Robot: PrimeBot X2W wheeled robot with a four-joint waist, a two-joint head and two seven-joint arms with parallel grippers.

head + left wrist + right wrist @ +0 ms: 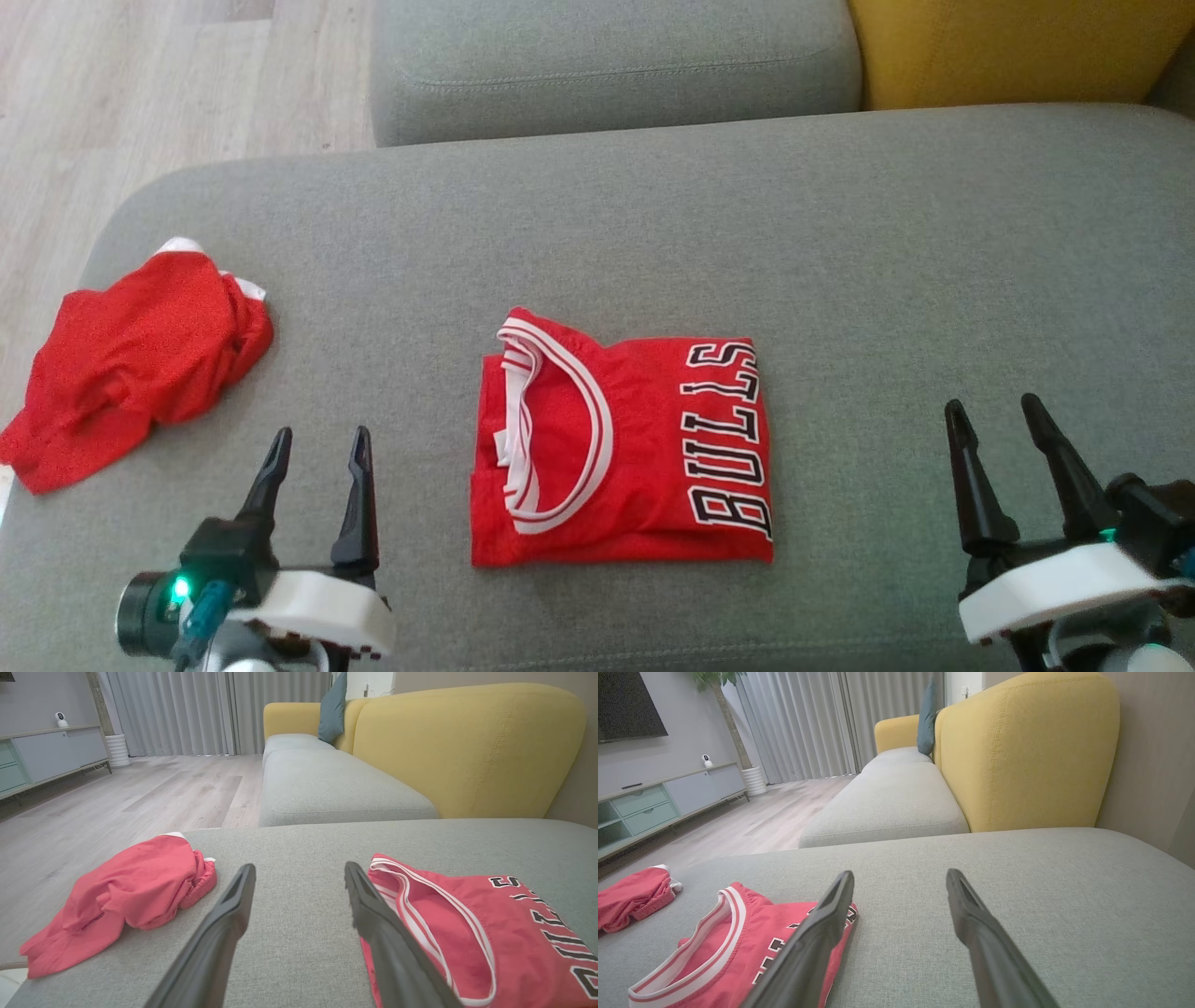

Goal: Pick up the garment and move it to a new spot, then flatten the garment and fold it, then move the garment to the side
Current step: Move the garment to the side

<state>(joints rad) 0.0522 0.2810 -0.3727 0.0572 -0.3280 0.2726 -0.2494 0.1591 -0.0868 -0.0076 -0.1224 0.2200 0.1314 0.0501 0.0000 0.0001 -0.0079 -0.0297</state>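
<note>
The folded red jersey (621,439) is laid flat on the grey sofa cushion (840,280), between the two grippers and apart from both. It is seen to the right of the left gripper (321,434) and to the left of the right gripper (991,403), nearer to the left one. The white-trimmed neckline is turned towards the left gripper, and the black-and-white lettering is set along the edge that faces the right gripper.

In the left wrist view, the jersey's collar is seen just beside the right-hand finger (373,914) and partly hidden behind it; whether the finger is touching the cloth cannot be told. In the right wrist view, the lettered edge is partly covered by the left-hand finger (822,933), while bare cushion is seen between the two fingers.

Both grippers are held wide open, fingers pointing forward over the cushion, and nothing is held in either.

A crumpled red garment (140,359) with a white trim is left in a heap to the left of the left gripper and ahead of it, near the cushion's edge, well apart from the jersey. Beyond the fingertips, a second grey cushion (607,65) and a yellow backrest (1008,47) are seen.
</note>
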